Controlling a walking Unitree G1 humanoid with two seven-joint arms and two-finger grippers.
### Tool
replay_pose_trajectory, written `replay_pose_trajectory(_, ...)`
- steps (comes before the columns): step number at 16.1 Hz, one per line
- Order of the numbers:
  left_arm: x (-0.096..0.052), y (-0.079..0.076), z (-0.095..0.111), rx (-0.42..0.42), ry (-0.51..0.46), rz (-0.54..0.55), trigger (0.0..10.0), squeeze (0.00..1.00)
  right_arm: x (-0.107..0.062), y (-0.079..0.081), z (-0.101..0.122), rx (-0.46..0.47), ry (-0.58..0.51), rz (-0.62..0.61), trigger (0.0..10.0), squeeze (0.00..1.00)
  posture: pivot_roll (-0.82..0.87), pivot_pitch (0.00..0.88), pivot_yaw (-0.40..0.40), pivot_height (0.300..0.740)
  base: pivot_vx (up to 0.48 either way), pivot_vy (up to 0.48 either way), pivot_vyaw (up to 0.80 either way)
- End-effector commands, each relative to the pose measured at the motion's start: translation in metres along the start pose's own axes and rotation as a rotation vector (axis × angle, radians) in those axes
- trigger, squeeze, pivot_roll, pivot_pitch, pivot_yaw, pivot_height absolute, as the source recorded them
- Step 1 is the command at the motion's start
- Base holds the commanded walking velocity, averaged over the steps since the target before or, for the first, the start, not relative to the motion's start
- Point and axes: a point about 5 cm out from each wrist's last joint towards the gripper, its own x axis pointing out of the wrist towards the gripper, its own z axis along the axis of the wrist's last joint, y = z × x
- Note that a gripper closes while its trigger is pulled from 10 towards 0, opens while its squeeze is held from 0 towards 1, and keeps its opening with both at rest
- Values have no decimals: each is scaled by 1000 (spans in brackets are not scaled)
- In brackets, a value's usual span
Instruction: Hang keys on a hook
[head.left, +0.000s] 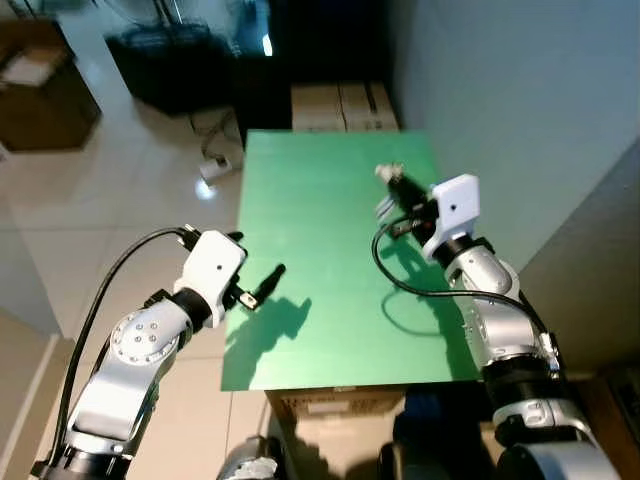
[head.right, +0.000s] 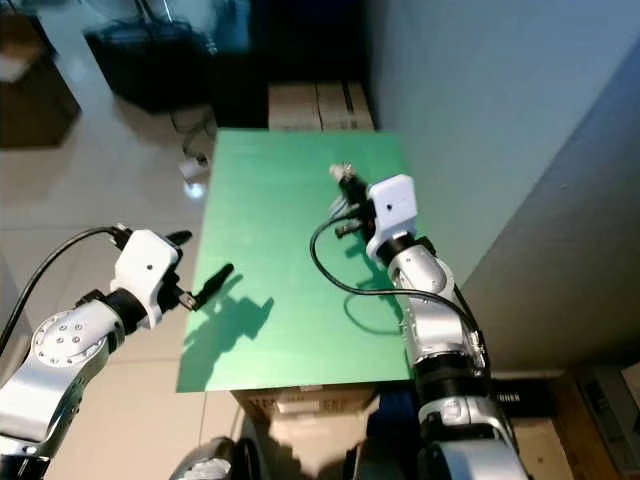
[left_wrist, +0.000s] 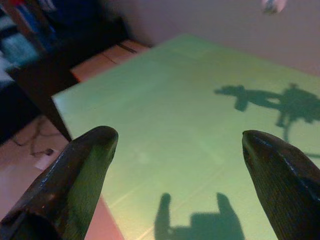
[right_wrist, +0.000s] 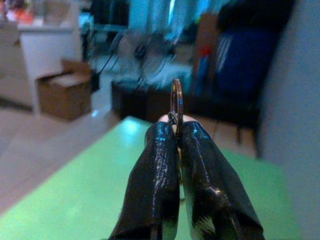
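1. Holding the keys (right_wrist: 176, 102) pinched between closed fingers, the right gripper (head.left: 392, 190) hung above the green table (head.left: 320, 300).
2. Left gripper (left_wrist: 180, 165) hovered spread apart, holding nothing.
3. Pickup judged complete; hook not visible, hanging outstanding.

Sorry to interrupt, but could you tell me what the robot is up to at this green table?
The right gripper is shut on a key ring, holding it raised above the far right part of the green table, near the wall. The left gripper hovers open over the table's near left edge, holding nothing. I can't make out a hook.
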Motion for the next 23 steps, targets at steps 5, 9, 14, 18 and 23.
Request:
replay_pose_trajectory(5, 2, 14, -3, -14, -44, 89, 10000, 0, -21, -3, 1, -202, -13, -180, 0, 0, -31, 0, 58, 740, 0, 0, 0)
replay_pose_trajectory(9, 5, 20, 0, -80, -93, 144, 10000, 0, -28, 3, 1, -271, -4, -197, 0, 0, -34, 0, 51, 740, 0, 0, 0)
replay_pose_trajectory(14, 10, 26, 11, -64, -158, 210, 10000, 0, -29, 8, 12, -213, -47, -229, 0, 0, -21, 0, 35, 740, 0, 0, 0)
replay_pose_trajectory(18, 22, 20, 14, -154, -169, 322, 10000, 0, -31, 15, 18, 68, -69, -230, 10000, 0, -40, 0, 45, 740, 0, 0, 0)
replay_pose_trajectory(23, 30, 14, 19, -183, -195, 336, 10000, 0, -39, 18, 18, 21, -28, -108, 10000, 0, -63, 0, 49, 740, 0, 0, 85)
